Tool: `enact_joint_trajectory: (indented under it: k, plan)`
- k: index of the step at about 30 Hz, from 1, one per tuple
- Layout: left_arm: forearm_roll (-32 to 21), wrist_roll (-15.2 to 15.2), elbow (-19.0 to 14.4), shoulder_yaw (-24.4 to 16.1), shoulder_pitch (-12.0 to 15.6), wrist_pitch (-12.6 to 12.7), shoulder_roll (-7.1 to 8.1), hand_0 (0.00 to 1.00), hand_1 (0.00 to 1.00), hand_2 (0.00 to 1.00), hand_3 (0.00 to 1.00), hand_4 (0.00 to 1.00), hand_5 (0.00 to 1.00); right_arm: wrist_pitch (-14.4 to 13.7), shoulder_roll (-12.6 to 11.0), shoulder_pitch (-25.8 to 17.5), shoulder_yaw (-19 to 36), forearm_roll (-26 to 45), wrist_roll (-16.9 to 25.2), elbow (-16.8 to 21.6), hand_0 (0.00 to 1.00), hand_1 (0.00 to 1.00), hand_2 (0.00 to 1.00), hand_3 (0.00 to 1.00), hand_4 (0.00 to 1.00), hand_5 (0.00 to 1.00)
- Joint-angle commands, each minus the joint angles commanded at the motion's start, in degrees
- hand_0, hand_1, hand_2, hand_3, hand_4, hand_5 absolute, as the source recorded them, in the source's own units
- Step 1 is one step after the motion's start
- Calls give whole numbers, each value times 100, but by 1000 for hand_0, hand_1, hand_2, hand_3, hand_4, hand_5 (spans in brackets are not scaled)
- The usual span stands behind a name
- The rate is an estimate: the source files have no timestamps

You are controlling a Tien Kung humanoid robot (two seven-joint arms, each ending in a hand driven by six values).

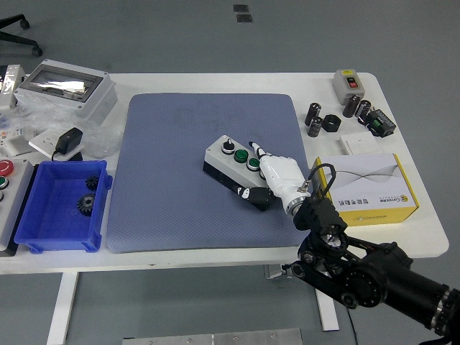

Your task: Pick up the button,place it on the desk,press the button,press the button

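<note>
Grey button box (231, 160), green buttons, angled on blue mat (172, 165)

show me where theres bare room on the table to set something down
Most of the blue mat is free: its whole left half, between the blue bin and the button box, plus the far strip above the box. The right hand rests on that box. Crowded: the right edge around the yellow carton and small parts, and the left edge.

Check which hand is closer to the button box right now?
Right. The right hand lies on the right end of the button box, with one finger extended past the green buttons and the thumb against its front side. The left hand isn't in view.
</note>
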Motion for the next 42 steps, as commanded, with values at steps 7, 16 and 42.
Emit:
enact_joint_trajectory:
  k: [7, 16, 42]
  plan:
    - [-19, -21, -1, 2, -5, -7, 5, 655, 589, 528, 590, 536, 45, -137, -6, 2, 24, -343, -82, -9, 119, 421, 528, 965, 651, 75]
    - [-92, 77, 16, 94, 8, 136, 3, 652, 595, 532, 593, 551, 40, -475, -297, 122, 348, -42, 978, 373, 94, 336, 366, 488, 69, 2]
    - [-102, 183, 29, 160, -6, 208, -8, 651, 596, 532, 591, 561, 73, 127, -453, 719, -964, -168, 2578, 32, 211, 377, 357, 423, 97, 2]
